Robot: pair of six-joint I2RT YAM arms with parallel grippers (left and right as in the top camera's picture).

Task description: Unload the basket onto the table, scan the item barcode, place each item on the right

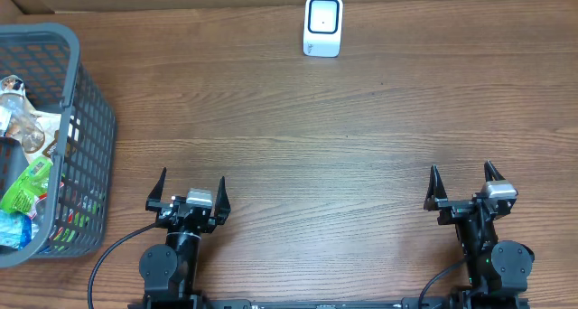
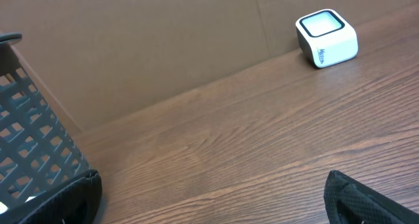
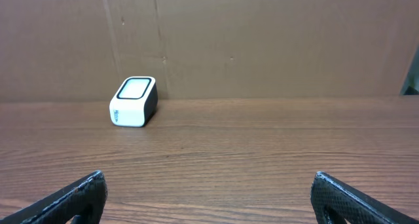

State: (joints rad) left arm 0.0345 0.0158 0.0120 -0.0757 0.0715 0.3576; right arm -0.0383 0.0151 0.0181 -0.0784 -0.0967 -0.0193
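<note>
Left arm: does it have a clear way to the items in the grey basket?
Probably yes. The left gripper is open and empty, the basket sits just to its left with an open top, and nothing lies between them.

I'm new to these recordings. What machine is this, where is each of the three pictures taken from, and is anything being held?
Two robot arms sit at the near edge of a wooden table. The overhead picture looks straight down; the other two come from cameras on each wrist, looking past their own fingers. The left gripper and right gripper both stand open and hold nothing. At the far edge sits a small white box-shaped barcode scanner, seen in all three views. On the robot's left stands a grey plastic mesh basket holding packaged items.
</note>
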